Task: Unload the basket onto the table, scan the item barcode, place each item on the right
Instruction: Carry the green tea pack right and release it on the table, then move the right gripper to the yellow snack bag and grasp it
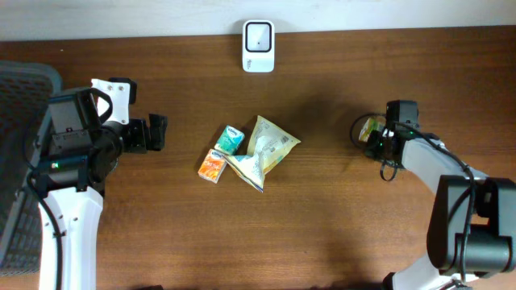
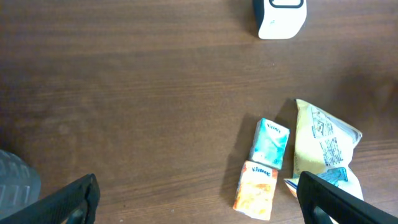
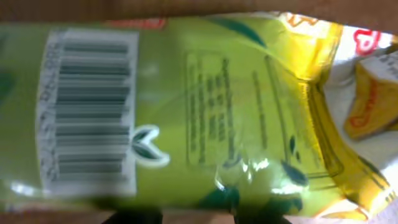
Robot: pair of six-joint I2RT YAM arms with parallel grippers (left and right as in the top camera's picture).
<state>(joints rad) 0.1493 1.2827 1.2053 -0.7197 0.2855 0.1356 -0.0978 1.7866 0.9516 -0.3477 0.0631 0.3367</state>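
Overhead, we find the green packet (image 1: 369,128) at the right gripper (image 1: 379,137), well apart from the scanner (image 1: 259,46); that gripper's spread we cannot tell. Left wrist: the left gripper (image 2: 198,193) stands spread wide. Right wrist: the packet fills the view, barcode (image 3: 87,112) at left.

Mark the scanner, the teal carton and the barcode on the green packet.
scanner (image 1: 258,46), overhead view, centre of its white body.
teal carton (image 2: 269,144), left wrist view, middle of its upward face.
barcode (image 3: 87,112), right wrist view, middle of the bars.
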